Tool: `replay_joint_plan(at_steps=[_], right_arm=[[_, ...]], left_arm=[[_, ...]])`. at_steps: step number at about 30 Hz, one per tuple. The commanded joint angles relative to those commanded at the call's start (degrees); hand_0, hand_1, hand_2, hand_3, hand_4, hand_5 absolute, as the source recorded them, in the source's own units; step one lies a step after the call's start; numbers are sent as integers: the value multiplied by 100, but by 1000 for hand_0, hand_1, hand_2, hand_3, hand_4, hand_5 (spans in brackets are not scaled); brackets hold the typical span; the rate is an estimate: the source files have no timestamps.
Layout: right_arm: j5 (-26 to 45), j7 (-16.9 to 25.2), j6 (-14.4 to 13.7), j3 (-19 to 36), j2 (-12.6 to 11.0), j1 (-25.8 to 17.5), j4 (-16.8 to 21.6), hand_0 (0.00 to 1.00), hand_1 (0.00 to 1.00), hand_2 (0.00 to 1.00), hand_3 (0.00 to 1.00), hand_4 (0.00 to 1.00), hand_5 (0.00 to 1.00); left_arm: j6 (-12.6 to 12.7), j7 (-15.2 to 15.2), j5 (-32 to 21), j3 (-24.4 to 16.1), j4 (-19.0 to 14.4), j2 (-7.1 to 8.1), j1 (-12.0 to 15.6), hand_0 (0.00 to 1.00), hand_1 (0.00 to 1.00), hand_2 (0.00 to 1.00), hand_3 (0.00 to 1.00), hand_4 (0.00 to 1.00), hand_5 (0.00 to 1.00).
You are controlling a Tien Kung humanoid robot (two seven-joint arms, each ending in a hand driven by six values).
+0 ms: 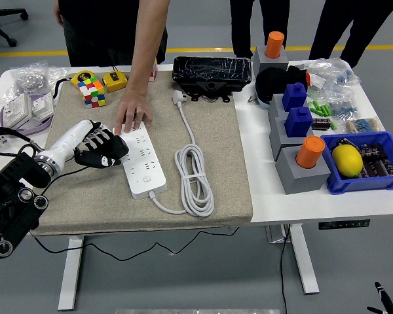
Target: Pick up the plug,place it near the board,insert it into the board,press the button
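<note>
A white power strip [143, 161] lies on the beige mat [78, 196], its button near the front end. Its white plug [179, 98] lies at the mat's far edge, and the cable runs down to a coil [195, 174] right of the strip. My left hand [103, 152] sits against the strip's left edge, black fingers [112, 146] loosely bent and holding nothing. A person's hand [134, 114] presses flat on the strip's far end. Only a black sliver of my right hand [382, 294] shows at the bottom right corner.
A colour cube [92, 90] and a yellow tape measure [115, 81] sit at the mat's far left. A black wrapped box [212, 70] lies behind the plug. Grey blocks with blue and orange pegs [301, 160] and a blue bin [363, 181] fill the right side.
</note>
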Motion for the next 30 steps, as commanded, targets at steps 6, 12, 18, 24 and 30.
replay_joint_plan(at_steps=[6,12,18,24,30], right_arm=[[2,4,-7,7,3,21,0,663,580,601,634,998,998],[-2,1,-6,8,8,26,0,663,580,601,634,998,998],[-2,2,-4,3,19,20,0,663,579,601,635,998,998],[-18,-11,-4,23,12,15,0,663,580,602,635,998,998],[13,-6,-3,-8,10,28,0,664,580,602,635,998,998]], left_arm=[[20,-22,6,-31,114,-74,15,350,536,515,542,588,2],[39,-42,21,-42,103,-157,-8,353,547,530,545,595,2],[34,-55,18,-39,108,-178,-3,354,551,536,550,608,2],[2,-49,17,-41,112,-172,12,357,556,545,550,618,2],[5,-54,7,-33,128,-184,4,361,556,545,549,623,2]])
